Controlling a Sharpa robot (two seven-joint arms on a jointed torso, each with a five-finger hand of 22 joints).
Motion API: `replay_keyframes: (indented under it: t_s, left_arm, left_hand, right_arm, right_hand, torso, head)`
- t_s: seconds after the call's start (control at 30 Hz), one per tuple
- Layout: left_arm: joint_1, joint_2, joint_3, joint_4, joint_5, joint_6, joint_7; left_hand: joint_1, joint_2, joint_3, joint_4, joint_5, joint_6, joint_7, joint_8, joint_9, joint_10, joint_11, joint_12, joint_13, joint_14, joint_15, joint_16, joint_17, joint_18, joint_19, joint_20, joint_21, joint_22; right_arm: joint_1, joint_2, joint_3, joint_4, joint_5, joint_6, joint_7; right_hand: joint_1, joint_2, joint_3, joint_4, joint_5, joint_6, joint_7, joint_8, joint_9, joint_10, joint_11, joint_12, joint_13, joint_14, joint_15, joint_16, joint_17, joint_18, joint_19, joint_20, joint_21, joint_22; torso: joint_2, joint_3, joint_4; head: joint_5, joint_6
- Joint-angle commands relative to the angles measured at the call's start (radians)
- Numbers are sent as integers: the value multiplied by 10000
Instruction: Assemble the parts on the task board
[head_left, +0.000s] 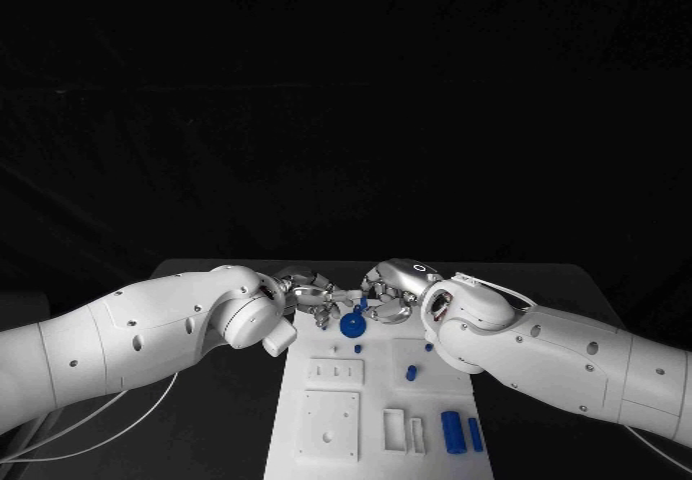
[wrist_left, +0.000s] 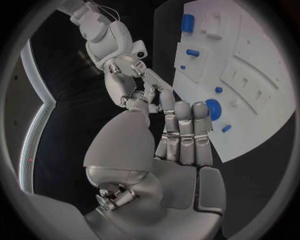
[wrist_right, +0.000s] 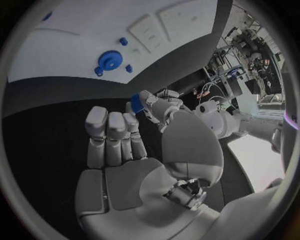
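Both my hands meet just past the task board (head_left: 329, 440): right hand (head_left: 387, 300) pinches a small blue part (wrist_right: 137, 104), left hand (head_left: 306, 292) touching it (grip unclear). Sloppy handover drops it near the blue gear (head_left: 353, 323).

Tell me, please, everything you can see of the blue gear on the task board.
The blue gear is a round, flat wheel with fine teeth round its rim and a raised hub at its centre; it looks like plastic. It lies flat near the far end of the white task board, with small blue pegs close beside it. Both hands work just beyond it, the left hand and the right hand; neither plainly touches it.
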Motion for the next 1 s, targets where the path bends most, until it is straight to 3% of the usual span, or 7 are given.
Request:
replay_keyframes:
  t_s: [0.03, 0.23, 0.33, 0.53, 0.8, 1.0]
  left_arm:
    - [15, 54, 6, -20, -582, -127, -565]
    - [15, 114, 5, -58, -751, 166, -645]
    - [16, 174, 1, -129, -750, 191, -676]
    - [16, 251, -5, -171, -750, 293, -697]
    - [17, 289, -7, -188, -727, 367, -642]
    - [32, 322, -11, -183, -726, 461, -672]
  left_hand:
    - [-142, 21, 119, -8, -23, 33, -66, -52, 18, -135, 3, 121, 99, -81, -21, 58, -51, 19, -109, -397, 89, 221]
    - [-295, 39, 307, -8, -23, 206, -103, -7, 73, -312, -30, 369, 295, -116, -50, 177, -170, -7, -200, -468, 232, 208]
    - [-649, 233, 354, -7, -24, 289, -107, 9, 94, -442, -31, 410, 339, -193, -44, 180, -249, -37, -286, -477, 243, 188]
    - [-694, 232, 430, -13, -16, 308, -102, -16, 105, -581, -22, 443, 374, -282, -35, 179, -351, -51, -394, -505, 255, 176]
    - [-382, 333, 564, -41, 11, 446, -128, 0, 145, -663, -44, 534, 430, -318, -52, 257, -484, -78, -473, -545, 331, 177]
    - [243, 484, 577, -90, 110, 786, -205, 120, 253, -738, -105, 609, 465, -370, -91, 344, -636, -125, -566, -573, 408, 170]
  right_arm:
    - [-4, 69, -4, 56, -323, 89, -229]
    - [-5, 132, -5, 98, -324, 32, -252]
    - [-5, 148, -5, 113, -323, 42, -255]
    - [-6, 224, -6, 116, -325, 90, -256]
    - [-7, 316, -34, 56, -418, 236, -284]
    - [-7, 387, -51, 48, -496, 235, -284]
  right_hand:
    - [10, -89, 64, -20, 30, 197, 146, 88, 186, 69, 27, 55, 14, 27, -36, 58, 14, 977, 18, -35, 64, 167]
    - [4, -106, 75, -10, 33, 198, 147, 88, 191, 71, 27, 51, 12, 29, -36, 56, 16, 977, 27, -37, 67, 165]
    - [-4, -109, 86, 6, 36, 199, 147, 87, 193, 82, 28, 55, 17, 31, -36, 54, 16, 977, 33, -38, 68, 162]
    - [-9, -142, 104, 17, 38, 198, 146, 84, 198, 82, 27, 48, 12, 32, -36, 48, 17, 977, 41, -40, 68, 159]
    - [-4, -161, 117, 16, 40, 197, 146, 82, 201, 78, 27, 40, 7, 34, -37, 45, 18, 977, 46, -42, 68, 157]
    - [-10, -166, 121, 24, 39, 197, 147, 81, 203, 83, 27, 41, 9, 35, -37, 43, 18, 977, 48, -42, 68, 156]
  torso:
    - [-2, 26, -18]
    - [14, 18, -10]
    - [12, 14, -7]
    - [14, 8, -18]
    - [11, 1, 9]
    - [17, 2, 0]
  head:
    - [56, -28]
    - [24, -46]
    - [25, -55]
    - [24, -72]
    - [-16, -85]
    - [-28, -88]
